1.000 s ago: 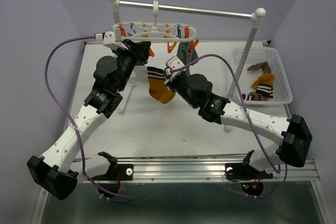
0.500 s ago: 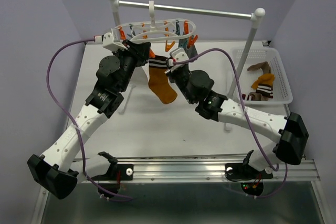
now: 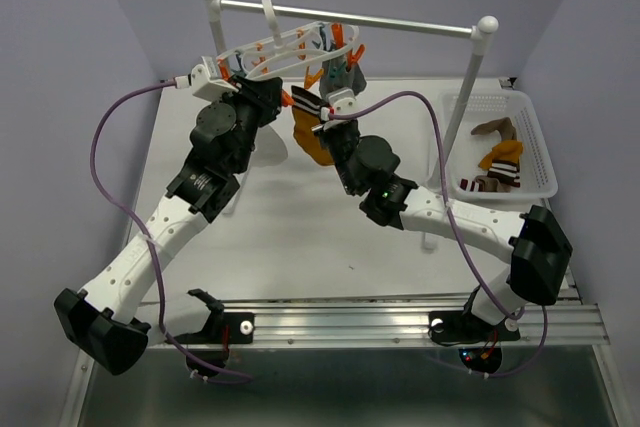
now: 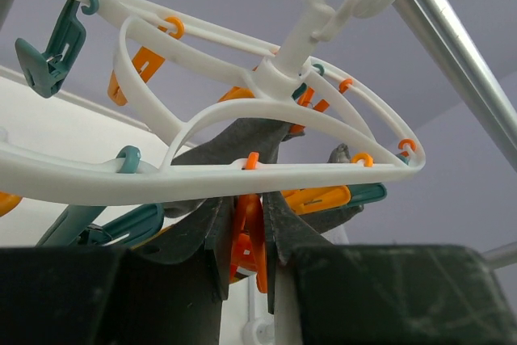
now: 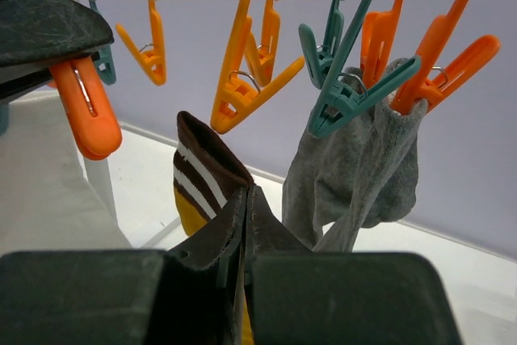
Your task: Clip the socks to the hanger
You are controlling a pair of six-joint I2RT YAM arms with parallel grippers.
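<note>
The white oval hanger hangs tilted from the metal rail, with orange and teal clips dangling from it. My left gripper is shut on an orange clip just under the hanger frame, squeezing its handles. My right gripper is shut on a mustard sock with a brown and white striped cuff, lifted just below the clips. That sock hangs between the two grippers. A grey sock is clipped to the hanger beside it.
The metal rail stand with white ball-topped posts carries the hanger at the back. A white perforated basket at the right holds more socks. Purple cables arc over both arms.
My right gripper has raised the striped mustard sock up and back toward the clips. The left arm has stayed about level with its clip, and the hanger has swung left and tilted.
</note>
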